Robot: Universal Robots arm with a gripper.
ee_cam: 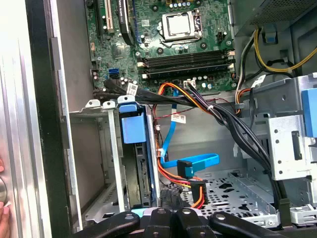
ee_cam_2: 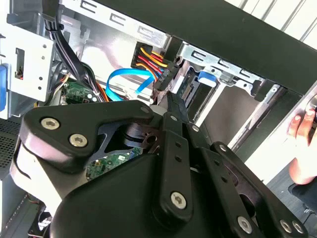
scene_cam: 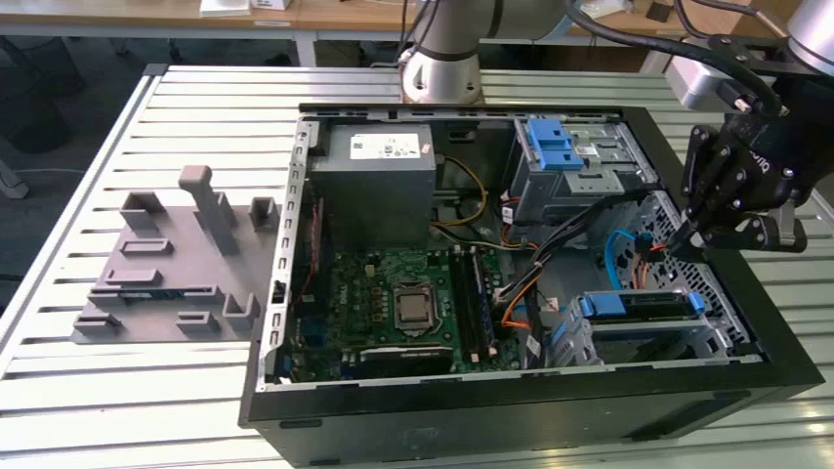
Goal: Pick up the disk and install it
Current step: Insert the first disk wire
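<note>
The disk (scene_cam: 635, 305) sits in the lower drive cage at the case's front corner, on the exterior view's right, with its blue carrier rail facing up. In the first wrist view the disk (ee_cam: 143, 173) stands edge-on in the cage under a blue tab. My gripper (scene_cam: 681, 237) hangs inside the case just behind that cage, its fingers (ee_cam_2: 173, 106) shut together with nothing visible between them. The tips are next to the black power connector (ee_cam_2: 164, 79) with red, yellow and orange wires. In the first wrist view my gripper (ee_cam: 172, 198) is beside the disk's rear end.
The open computer case (scene_cam: 521, 410) lies on a slatted table. It holds a motherboard (scene_cam: 404, 303), a grey power-supply box (scene_cam: 378, 186), an upper cage with a blue latch (scene_cam: 554, 147) and loose blue and black cables (ee_cam: 198, 161). A grey fixture (scene_cam: 170, 264) stands beside the case. A hand (ee_cam_2: 302, 144) is outside the case.
</note>
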